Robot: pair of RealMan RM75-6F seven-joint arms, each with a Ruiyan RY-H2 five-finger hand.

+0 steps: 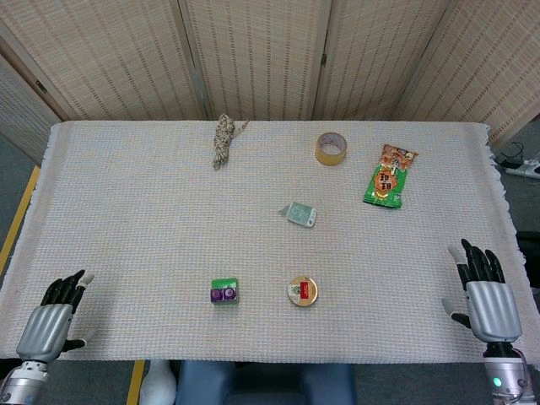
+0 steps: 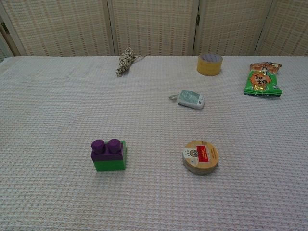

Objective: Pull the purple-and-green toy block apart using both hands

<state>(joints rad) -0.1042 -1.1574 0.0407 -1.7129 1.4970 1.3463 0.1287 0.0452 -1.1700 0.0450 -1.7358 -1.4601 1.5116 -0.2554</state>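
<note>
The purple-and-green toy block [image 1: 224,292] [image 2: 109,155] stands upright on the table's front half, a purple piece with two studs on top of a green one. My left hand [image 1: 54,324] hovers at the front left corner, fingers apart and holding nothing, far left of the block. Over the front right edge my right hand [image 1: 485,297] is spread open and empty as well. Neither hand shows in the chest view.
A round tin [image 1: 303,290] [image 2: 200,156] lies just right of the block. Further back are a small pale packet [image 1: 299,214], a tape roll [image 1: 331,148], a green snack bag [image 1: 389,175] and a rope bundle [image 1: 224,140]. A woven cloth [image 1: 126,219] covers the table.
</note>
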